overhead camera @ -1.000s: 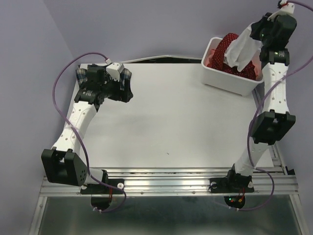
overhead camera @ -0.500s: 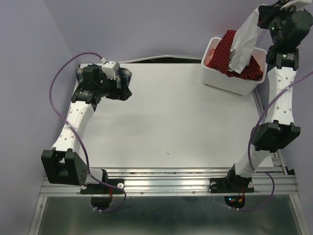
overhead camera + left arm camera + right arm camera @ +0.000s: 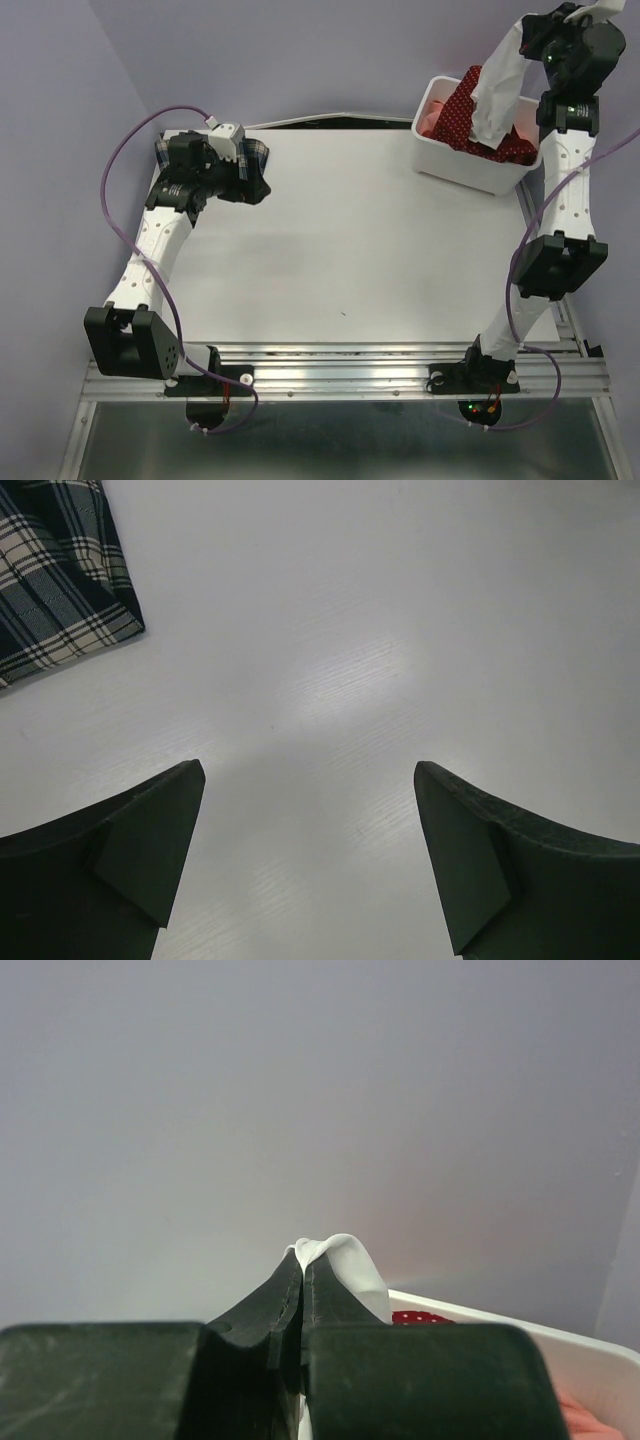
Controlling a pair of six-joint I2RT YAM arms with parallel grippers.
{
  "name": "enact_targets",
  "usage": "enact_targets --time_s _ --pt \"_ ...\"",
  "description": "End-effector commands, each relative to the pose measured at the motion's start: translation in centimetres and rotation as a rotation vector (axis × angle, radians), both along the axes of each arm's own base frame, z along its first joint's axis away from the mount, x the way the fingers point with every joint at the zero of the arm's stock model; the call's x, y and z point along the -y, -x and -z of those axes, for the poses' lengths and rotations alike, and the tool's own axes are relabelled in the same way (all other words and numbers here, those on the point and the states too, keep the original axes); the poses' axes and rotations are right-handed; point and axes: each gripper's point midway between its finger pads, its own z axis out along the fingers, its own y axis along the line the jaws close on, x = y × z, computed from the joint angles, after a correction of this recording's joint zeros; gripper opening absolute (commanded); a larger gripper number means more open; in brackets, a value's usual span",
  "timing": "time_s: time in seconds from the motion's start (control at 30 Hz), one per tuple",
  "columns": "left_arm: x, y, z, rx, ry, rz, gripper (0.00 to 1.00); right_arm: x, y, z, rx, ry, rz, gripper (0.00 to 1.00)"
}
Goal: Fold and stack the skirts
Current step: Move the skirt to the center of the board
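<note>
My right gripper (image 3: 524,32) is shut on the white lining (image 3: 497,85) of the dark red dotted skirt (image 3: 459,102) and holds it stretched up out of the white bin (image 3: 470,172). In the right wrist view the shut gripper (image 3: 303,1258) pinches a white fold (image 3: 352,1265), with red dotted cloth (image 3: 420,1317) just below. The salmon-pink skirt (image 3: 431,113) lies in the bin. The plaid skirt (image 3: 259,154) lies at the table's far left corner, mostly hidden under my left gripper (image 3: 240,176). The left gripper (image 3: 305,770) is open and empty over bare table, with the plaid skirt (image 3: 50,570) to its upper left.
The white table (image 3: 350,240) reaches from the arm bases to the back wall. The bin stands at its far right corner. A purple cable (image 3: 125,160) loops out from the left arm.
My right gripper has risen and swung back, pulling the red dotted skirt higher out of the bin. My left gripper has shifted slightly over the plaid skirt.
</note>
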Motion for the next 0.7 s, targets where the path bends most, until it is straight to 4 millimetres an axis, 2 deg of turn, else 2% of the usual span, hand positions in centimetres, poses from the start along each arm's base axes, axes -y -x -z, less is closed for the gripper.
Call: enact_targets --time_s 0.0,0.17,0.2,0.3,0.33,0.37,0.47,0.5,0.57,0.63,0.67 --pt "0.5 -0.1 -2.8 0.104 0.027 0.033 0.98 -2.0 5.2 -9.0 0.227 -0.007 -0.083 0.01" --pt "0.7 -0.1 -3.5 0.115 0.044 0.038 0.99 -5.1 11.6 -15.7 0.385 -0.037 -0.216 0.01" --pt "0.7 -0.1 -3.6 0.117 0.045 0.037 0.99 -5.7 14.1 -17.5 0.432 -0.035 -0.230 0.01" --pt "0.7 -0.1 -4.0 0.125 0.051 0.036 0.99 -7.1 18.6 -20.7 0.535 -0.036 -0.281 0.01" --pt "0.7 -0.1 -4.2 0.127 0.052 0.036 0.99 -8.0 21.1 -22.0 0.579 -0.020 -0.310 0.01" --pt "0.7 0.0 -4.4 0.133 0.055 0.034 0.99 -8.6 22.7 -22.9 0.617 -0.017 -0.341 0.01" --pt "0.7 0.1 -5.0 0.152 0.061 0.031 0.99 -10.4 26.5 -24.3 0.664 -0.017 -0.429 0.01" --pt "0.6 0.1 -5.2 0.156 0.063 0.029 0.99 -10.8 27.2 -24.5 0.671 -0.017 -0.454 0.01" --pt "0.6 0.2 -5.6 0.170 0.067 0.028 0.99 -11.9 28.2 -24.3 0.649 -0.041 -0.530 0.01" --pt "0.5 0.2 -5.8 0.178 0.069 0.025 0.99 -12.6 27.6 -23.0 0.586 -0.056 -0.592 0.01" --pt "0.4 0.3 -5.9 0.182 0.068 0.025 0.99 -13.0 27.9 -22.6 0.560 -0.082 -0.625 0.01"
